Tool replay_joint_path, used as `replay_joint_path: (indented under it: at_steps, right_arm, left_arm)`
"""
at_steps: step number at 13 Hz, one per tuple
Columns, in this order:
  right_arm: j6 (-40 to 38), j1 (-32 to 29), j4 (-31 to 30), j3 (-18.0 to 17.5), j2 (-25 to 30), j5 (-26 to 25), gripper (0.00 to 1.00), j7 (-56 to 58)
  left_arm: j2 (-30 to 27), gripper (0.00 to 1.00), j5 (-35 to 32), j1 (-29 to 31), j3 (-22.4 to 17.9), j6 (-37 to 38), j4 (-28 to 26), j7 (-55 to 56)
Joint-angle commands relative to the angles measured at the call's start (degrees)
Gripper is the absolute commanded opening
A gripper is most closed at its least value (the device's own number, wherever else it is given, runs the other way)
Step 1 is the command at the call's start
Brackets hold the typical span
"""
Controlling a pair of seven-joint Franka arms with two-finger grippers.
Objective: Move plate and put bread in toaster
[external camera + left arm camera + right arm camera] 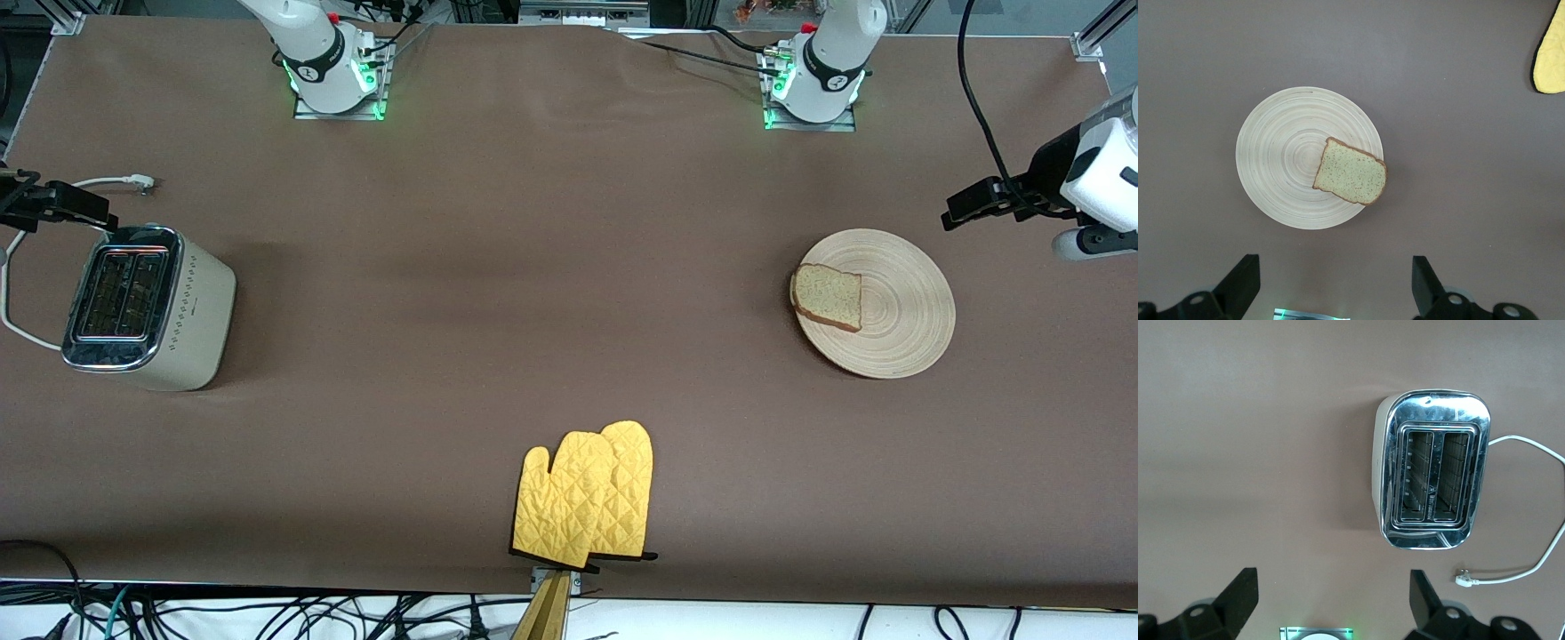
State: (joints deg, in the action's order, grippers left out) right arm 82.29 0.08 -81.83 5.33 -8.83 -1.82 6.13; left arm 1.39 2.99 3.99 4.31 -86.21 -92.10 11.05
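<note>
The desk [533, 267] is plain brown. The plate [907, 311] is pale beige with ring grooves; the bread [829, 297] speckled tan, dark-crusted. The toaster [191, 311] is cream, dotted, chrome-topped, white-corded. The oven mitts [587, 498] are quilted yellow, black-edged.

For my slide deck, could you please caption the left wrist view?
Open left end effector hovers above the bread, which overhangs the plate's rim.

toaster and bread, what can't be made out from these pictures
- Toaster: slot bottoms are dark in the front and right wrist views; a bit of its cord is hidden behind the right hand in the front view.
- Bread: its underside is hidden against the plate in every view.
- Right hand: the front view's edge cuts off most of it.
- Left hand: only its fingertips show in the left wrist view.
</note>
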Motion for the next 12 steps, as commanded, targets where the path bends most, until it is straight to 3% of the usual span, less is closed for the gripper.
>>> replay_joint_path:
  at_steps: [1, 12]
  right_arm:
    - [-0.1, -0.3, 1.0, -0.1, -0.4, -0.5, 1.0, -0.3]
    - [-0.1, -0.3, 1.0, -0.1, -0.7, -0.5, 1.0, -0.4]
  left_arm:
    - [-0.1, 1.0, -0.6, 0.2, -0.1, 0.6, 0.0, -1.1]
    - [0.8, 1.0, -0.5, 0.4, -2.1, 0.2, -0.7, -2.8]
